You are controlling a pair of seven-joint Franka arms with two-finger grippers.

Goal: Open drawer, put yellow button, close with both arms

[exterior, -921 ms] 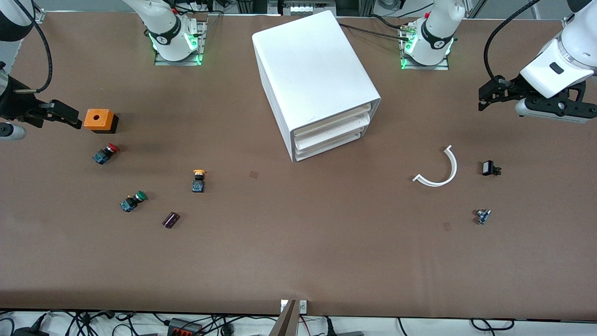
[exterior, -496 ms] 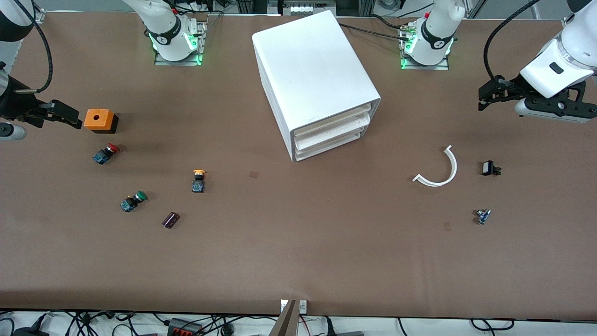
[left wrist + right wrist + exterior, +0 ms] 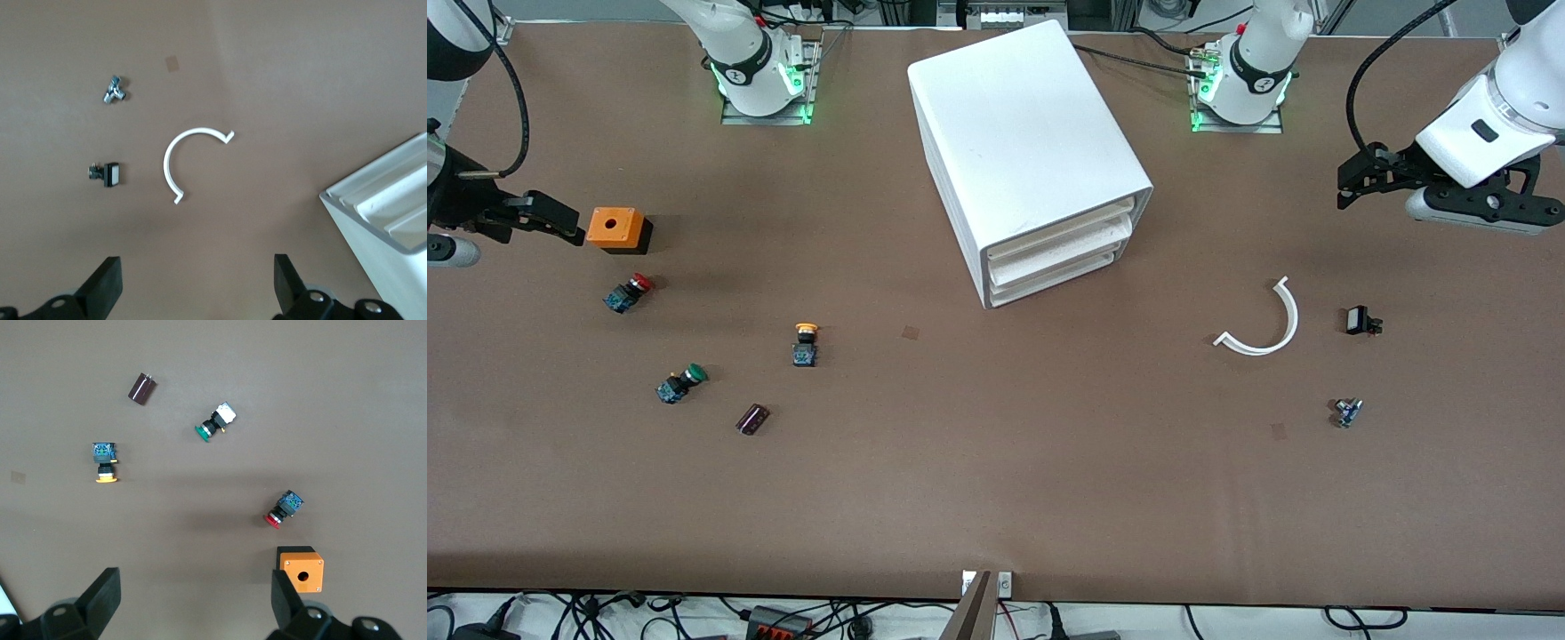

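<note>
Front view | left gripper [image 3: 1352, 182] barely shifted, right gripper [image 3: 547, 220] unmoved, both spread and empty | drawers [image 3: 1054, 253] closed, yellow button [image 3: 806, 343] untouched

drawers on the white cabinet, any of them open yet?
All shut. The white drawer cabinet shows its three drawer fronts flush with the frame, none pulled out.

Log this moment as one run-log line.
stage: not started | drawer unit: all drawers shut | yellow button: on table, untouched | left hand: open, aloft | right hand: open, aloft
</note>
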